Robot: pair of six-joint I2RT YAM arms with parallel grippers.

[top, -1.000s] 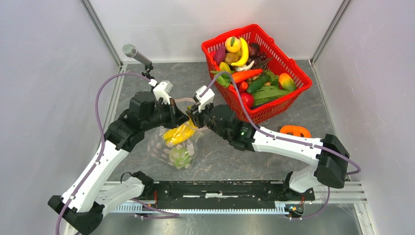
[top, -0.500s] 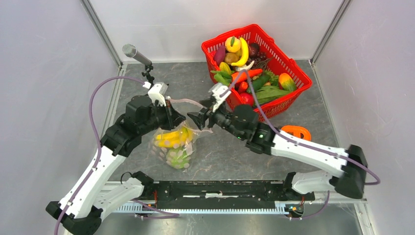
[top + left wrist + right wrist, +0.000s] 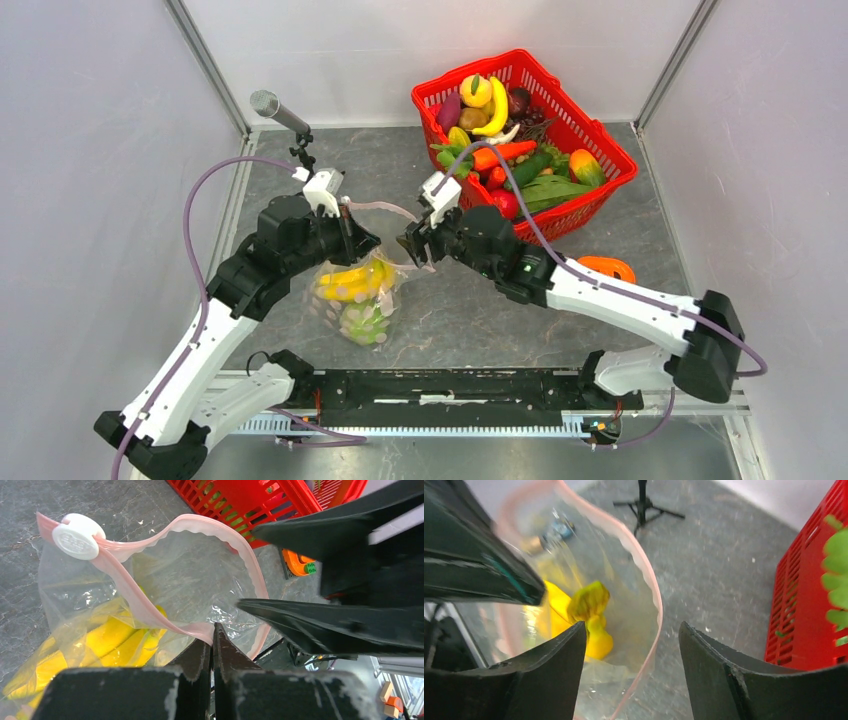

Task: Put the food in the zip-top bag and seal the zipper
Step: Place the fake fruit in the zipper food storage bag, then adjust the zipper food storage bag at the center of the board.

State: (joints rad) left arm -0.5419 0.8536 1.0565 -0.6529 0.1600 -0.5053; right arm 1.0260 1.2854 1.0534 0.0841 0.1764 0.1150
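Two toy foods, a yellow banana bunch and a white-green cauliflower, are seen inside the zip-top bag, between the two arms. The pale pink zipper is pinched by the closed left gripper, while the right gripper is held at the bag's mouth with its fingers spread. More food is piled in the red basket.

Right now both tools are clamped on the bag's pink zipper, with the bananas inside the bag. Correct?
No, only one. The left tool is shut on the zipper; the right tool is open, fingers spread wide and not clamped on the strip, as the right wrist view shows. The bananas are inside the zip-top bag.
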